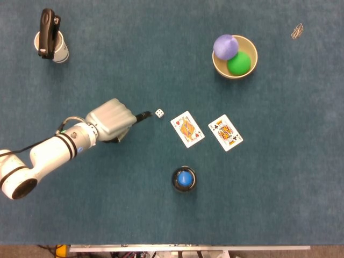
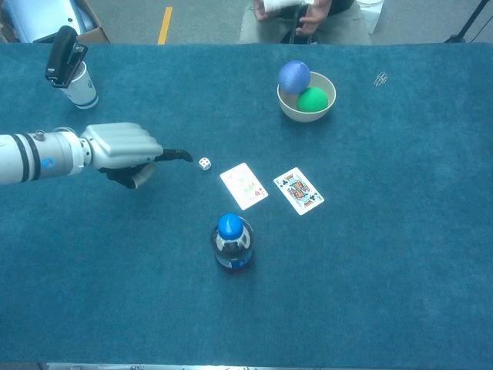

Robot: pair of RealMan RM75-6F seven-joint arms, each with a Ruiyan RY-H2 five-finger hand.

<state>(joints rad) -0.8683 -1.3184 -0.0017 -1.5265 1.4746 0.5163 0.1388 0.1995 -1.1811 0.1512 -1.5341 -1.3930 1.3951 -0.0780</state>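
My left hand (image 1: 110, 121) (image 2: 123, 146) hovers low over the blue table cloth, left of centre. Its fingers are curled into a fist with nothing in them. One dark fingertip (image 1: 143, 115) sticks out to the right. That tip ends a short gap from a small white die (image 1: 159, 113) (image 2: 204, 163) and does not touch it. Right of the die lie two face-up playing cards (image 1: 187, 129) (image 1: 225, 132). A dark bottle with a blue cap (image 1: 184, 179) (image 2: 233, 243) stands upright nearer the front edge. My right hand is in neither view.
A tan bowl (image 1: 253, 64) at the back right holds a purple ball (image 1: 226, 47) and a green ball (image 1: 238, 63). A white cup (image 1: 58, 52) with a black object (image 1: 48, 32) in it stands back left. A paper clip (image 1: 296, 30) lies far right. A person (image 2: 296, 11) sits behind the table.
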